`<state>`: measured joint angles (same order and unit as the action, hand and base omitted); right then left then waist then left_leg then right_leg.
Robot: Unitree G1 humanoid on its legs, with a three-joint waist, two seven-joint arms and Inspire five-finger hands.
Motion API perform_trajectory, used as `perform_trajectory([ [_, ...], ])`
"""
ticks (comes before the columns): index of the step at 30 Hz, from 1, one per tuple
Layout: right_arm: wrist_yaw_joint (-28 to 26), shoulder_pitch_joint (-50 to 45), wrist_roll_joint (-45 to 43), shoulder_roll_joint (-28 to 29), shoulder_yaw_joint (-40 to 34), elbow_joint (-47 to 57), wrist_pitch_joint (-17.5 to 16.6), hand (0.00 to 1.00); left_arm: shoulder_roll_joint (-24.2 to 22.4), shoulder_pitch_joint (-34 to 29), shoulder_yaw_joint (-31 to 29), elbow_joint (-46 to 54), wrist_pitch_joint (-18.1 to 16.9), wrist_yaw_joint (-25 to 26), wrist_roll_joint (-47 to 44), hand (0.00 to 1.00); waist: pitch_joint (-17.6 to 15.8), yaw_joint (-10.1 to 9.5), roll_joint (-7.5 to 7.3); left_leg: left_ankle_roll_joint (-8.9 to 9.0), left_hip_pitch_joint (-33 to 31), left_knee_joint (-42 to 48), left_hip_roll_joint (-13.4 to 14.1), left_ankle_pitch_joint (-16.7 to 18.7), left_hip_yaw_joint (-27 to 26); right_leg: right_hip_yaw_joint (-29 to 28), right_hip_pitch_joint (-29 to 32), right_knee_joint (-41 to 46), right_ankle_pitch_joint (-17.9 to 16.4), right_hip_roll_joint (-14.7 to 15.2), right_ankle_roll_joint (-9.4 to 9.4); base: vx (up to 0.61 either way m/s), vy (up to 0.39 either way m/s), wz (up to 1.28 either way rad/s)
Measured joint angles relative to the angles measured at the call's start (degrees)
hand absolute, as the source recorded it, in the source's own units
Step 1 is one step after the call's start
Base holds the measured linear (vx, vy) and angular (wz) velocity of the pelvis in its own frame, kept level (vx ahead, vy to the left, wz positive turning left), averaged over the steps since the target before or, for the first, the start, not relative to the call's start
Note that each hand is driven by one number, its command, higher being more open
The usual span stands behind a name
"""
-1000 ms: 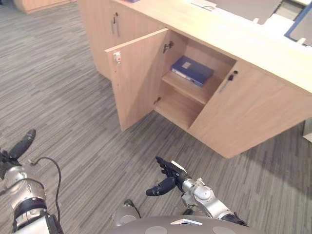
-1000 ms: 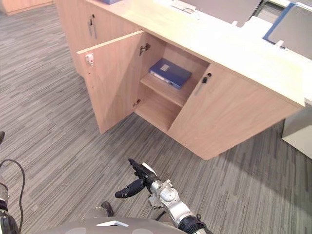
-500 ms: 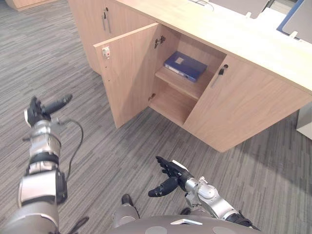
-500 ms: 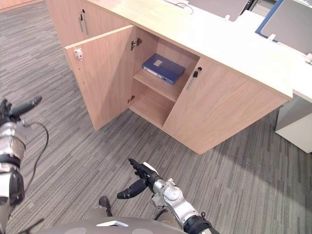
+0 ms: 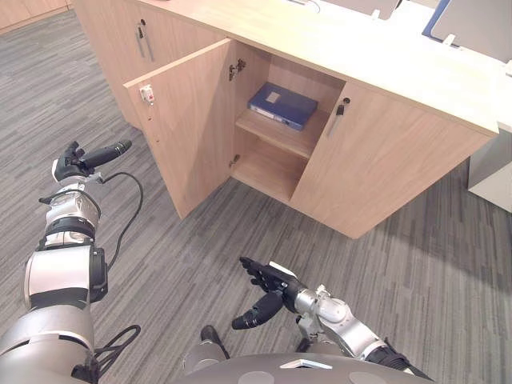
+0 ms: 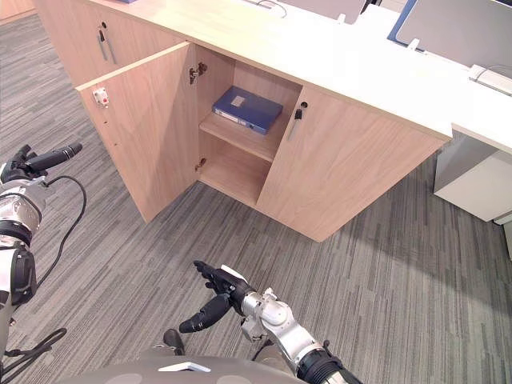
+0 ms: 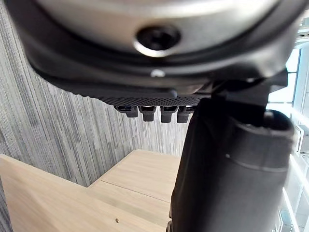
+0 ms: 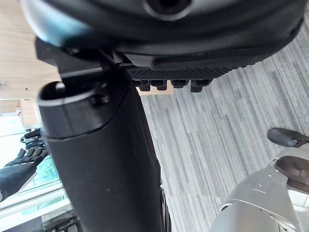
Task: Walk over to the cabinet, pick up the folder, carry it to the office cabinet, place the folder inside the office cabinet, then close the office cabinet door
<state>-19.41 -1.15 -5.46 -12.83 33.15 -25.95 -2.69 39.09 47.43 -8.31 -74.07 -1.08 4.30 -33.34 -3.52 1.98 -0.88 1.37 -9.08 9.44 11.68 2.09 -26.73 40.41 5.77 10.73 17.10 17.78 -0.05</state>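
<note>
A blue folder [image 5: 282, 105] lies flat on the upper shelf inside the light-wood office cabinet [image 5: 384, 168]. The cabinet's left door [image 5: 184, 120] stands wide open. My left hand [image 5: 80, 160] is raised at the left, a short way from the open door's outer face, with its fingers straight and nothing in it. My right hand [image 5: 268, 282] hangs low in front of me over the carpet, open and holding nothing. Both hands are well away from the folder.
The cabinet's right door [image 5: 392, 172] is shut, with a dark handle [image 5: 337, 118]. Another cabinet [image 5: 120, 48] with shut doors adjoins on the left. A white desk [image 6: 480, 104] stands at the far right. Grey striped carpet [image 5: 200, 232] covers the floor.
The view has shifted, bringing the cabinet more to the left. My left arm has risen from low at the left to up beside the open door. The right hand has barely moved.
</note>
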Motion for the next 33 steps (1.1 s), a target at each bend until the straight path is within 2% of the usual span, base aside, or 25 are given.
perform_trajectory([
  [2,-0.15,-0.93,-0.03,-0.25,0.01,0.12,0.40,1.00,0.34,0.79,0.76,-0.28,0.00,-0.04,-0.39,1.00,0.00,-0.08,0.01,-0.29,0.55,0.24,0.00,-0.19,-0.59,-0.30,-0.06,-0.29,0.03,-0.08,0.00,0.03,-0.020,-0.10],
  [6,-0.39,-2.64,-0.52,0.00,-0.54,3.53,0.81,1.00,1.71,4.05,1.71,-1.54,0.04,-0.73,-1.08,1.00,0.01,0.20,-0.01,-0.19,0.62,0.28,0.19,-0.07,-1.77,-1.48,-0.49,-3.28,1.29,-1.10,1.31,0.02,-0.022,-0.14],
  [11,-0.97,-3.34,-0.52,0.51,-1.12,4.10,0.81,1.00,2.84,6.67,1.97,-1.98,0.02,-1.25,-2.39,1.00,-0.28,1.22,0.45,0.40,0.92,0.30,1.10,0.42,-3.21,-1.57,-0.12,-4.59,2.73,-2.15,1.36,0.00,-0.008,-0.16],
  [12,-1.02,-3.73,-0.52,0.46,-1.24,4.25,0.81,1.00,2.93,6.67,2.33,-1.98,0.02,-1.25,-2.59,1.00,-0.07,1.42,0.11,0.41,1.00,0.28,1.14,0.44,-3.45,-1.59,-0.06,-4.74,2.75,-2.24,1.35,0.01,-0.013,-0.17],
  [17,-1.87,-5.78,-0.52,0.38,-1.80,4.49,0.84,1.00,3.41,7.02,5.75,-1.97,0.03,-2.67,-3.86,1.00,-0.28,1.66,0.45,0.49,1.39,0.31,2.23,0.54,-4.79,-1.68,0.43,-5.50,3.86,-3.37,1.28,0.01,-0.012,-0.16],
  [22,-2.06,-7.47,-0.54,0.19,-3.72,7.88,0.89,1.00,3.54,8.88,6.27,-1.97,0.00,-3.07,-5.33,1.00,-0.28,2.06,0.45,0.55,1.39,0.67,2.46,0.61,-5.49,-2.26,0.76,-5.78,3.89,-3.69,1.27,0.03,-0.002,-0.08],
  [27,-2.16,-8.22,-0.79,0.33,-5.34,11.45,0.79,1.00,4.19,9.38,7.35,-2.11,-0.04,-1.86,-5.34,1.00,-0.46,2.29,0.62,0.92,1.25,3.75,3.72,2.74,-7.05,-3.07,1.30,-5.55,3.90,-3.97,1.26,0.00,-0.003,-0.19],
  [31,-2.23,-9.50,-2.06,0.27,-5.86,11.89,0.79,1.00,5.60,9.50,7.36,-2.21,-0.20,-0.96,-5.64,1.00,-0.66,1.98,0.49,1.25,-0.62,8.28,5.48,6.21,-8.53,-4.04,3.32,-4.89,4.13,-4.20,1.56,-0.04,0.008,-0.25],
  [33,-2.34,-10.31,-2.18,0.30,-5.86,12.27,0.80,1.00,6.64,10.36,7.39,-2.25,-0.21,-0.53,-6.83,1.00,-1.56,1.60,-0.13,0.51,-1.11,10.36,6.25,7.05,-9.80,-5.25,4.12,-4.98,4.76,-4.25,2.33,-0.04,0.017,-0.34],
])
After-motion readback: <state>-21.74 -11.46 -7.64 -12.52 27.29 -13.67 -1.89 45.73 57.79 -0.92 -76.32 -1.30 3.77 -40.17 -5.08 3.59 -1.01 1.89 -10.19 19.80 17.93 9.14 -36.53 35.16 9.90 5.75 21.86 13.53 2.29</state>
